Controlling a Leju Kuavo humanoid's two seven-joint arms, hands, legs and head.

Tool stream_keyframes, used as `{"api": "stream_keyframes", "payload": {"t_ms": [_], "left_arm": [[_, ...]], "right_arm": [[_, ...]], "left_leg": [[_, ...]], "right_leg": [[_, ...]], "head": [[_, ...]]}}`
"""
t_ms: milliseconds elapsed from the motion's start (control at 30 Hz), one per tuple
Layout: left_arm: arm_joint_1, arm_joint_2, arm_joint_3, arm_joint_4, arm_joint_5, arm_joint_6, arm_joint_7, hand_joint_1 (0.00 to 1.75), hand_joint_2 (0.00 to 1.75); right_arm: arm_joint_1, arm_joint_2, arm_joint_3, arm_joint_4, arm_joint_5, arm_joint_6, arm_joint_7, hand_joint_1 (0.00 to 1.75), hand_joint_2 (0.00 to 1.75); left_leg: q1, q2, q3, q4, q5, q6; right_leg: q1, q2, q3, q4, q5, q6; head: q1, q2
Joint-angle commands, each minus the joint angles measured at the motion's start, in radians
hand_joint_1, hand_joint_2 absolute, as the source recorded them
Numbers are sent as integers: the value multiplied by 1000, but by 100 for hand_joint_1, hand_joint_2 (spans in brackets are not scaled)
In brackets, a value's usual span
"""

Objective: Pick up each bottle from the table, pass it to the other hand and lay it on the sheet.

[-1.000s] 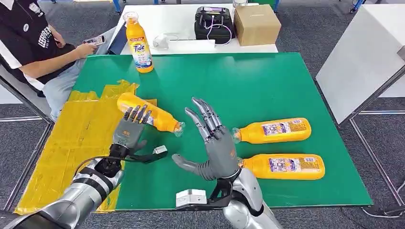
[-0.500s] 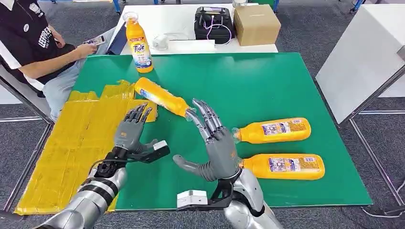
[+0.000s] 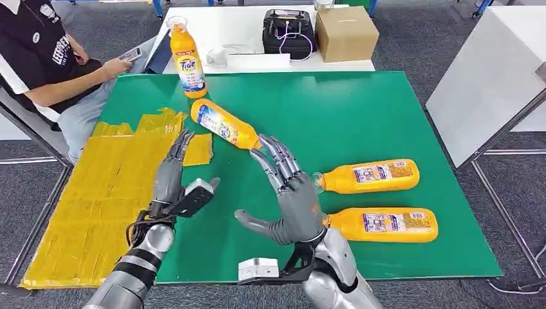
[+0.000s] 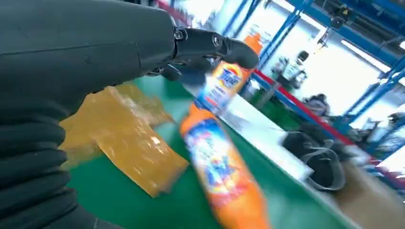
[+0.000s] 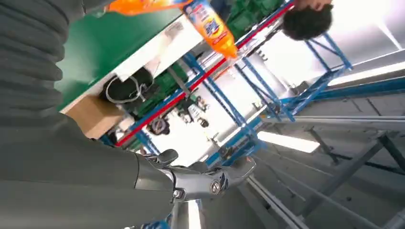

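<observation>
Both hands empty, fingers spread: left hand (image 3: pixel 172 175) should regrasp the fallen detergent bottle (image 3: pixel 225 124) upper centre, beside the yellow sheet (image 3: pixel 96 187), right hand (image 3: pixel 291 193) waiting.

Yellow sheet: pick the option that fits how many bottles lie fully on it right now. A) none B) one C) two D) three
A: the nearest bottle lies on the green mat beside the yellow sheet, and the other two lying bottles rest on the mat at the right.
</observation>
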Motion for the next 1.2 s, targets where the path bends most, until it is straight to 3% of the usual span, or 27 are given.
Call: {"api": "stream_keyframes", "payload": {"t_ms": [33, 233, 533, 633, 733, 900, 1033, 1133, 1200], "left_arm": [[126, -40, 73, -346, 274, -169, -29, 0, 175], [205, -44, 70, -429, 326, -205, -28, 0, 175], [227, -43, 103, -386, 371, -246, 18, 0, 175], [249, -41, 108, -345, 461, -326, 2, 0, 175], [278, -34, 97, -387, 508, -382, 5, 0, 175], [299, -21, 72, -427, 542, -433, 23, 0, 175], [291, -24, 73, -431, 554, -437, -18, 0, 175], [272, -19, 67, -456, 561, -450, 11, 0, 175], [269, -17, 65, -452, 564, -453, 14, 0, 175]], "right_arm": [[-13, -78, -73, 32, 146, -33, 98, 0, 175], [21, -181, -182, 24, 283, 5, 195, 0, 175], [93, -246, -372, 34, 239, 94, 213, 0, 175], [122, -251, -422, 93, 280, 45, 221, 0, 175], [123, -288, -446, 99, 282, 73, 231, 0, 175], [87, -372, -476, 147, 229, 184, 217, 0, 175], [67, -390, -474, 150, 226, 175, 201, 0, 175], [-17, -475, -469, 150, 158, 332, 203, 0, 175], [-56, -499, -470, 188, 139, 366, 186, 0, 175]], "left_leg": [[1, 3, 2, 0, -2, 0], [1, 1, 3, 0, -1, 0], [0, -1, 4, -1, -1, 0], [-1, -1, 4, -2, -1, 0], [0, 0, 6, -2, -2, 0], [0, 0, 3, 0, -2, 1], [0, 2, 4, -1, -2, 0], [0, 4, 2, 1, -2, 0], [-2, 2, 0, 1, -1, 1]], "right_leg": [[2, 1, 3, -2, 0, 0], [1, 0, 5, -3, 0, 0], [0, -2, 6, -3, -1, 0], [-1, -2, 5, -3, -1, 0], [0, -1, 7, -5, -1, 0], [0, -1, 4, -3, -1, 0], [0, 1, 6, -4, 0, 0], [0, 2, 3, -1, 0, 0], [-2, 1, 0, 0, 0, 0]], "head": [[0, 0], [0, 0], [0, 0], [0, 0], [0, 0], [0, 0], [0, 0], [0, 0], [-1, 0]]}}
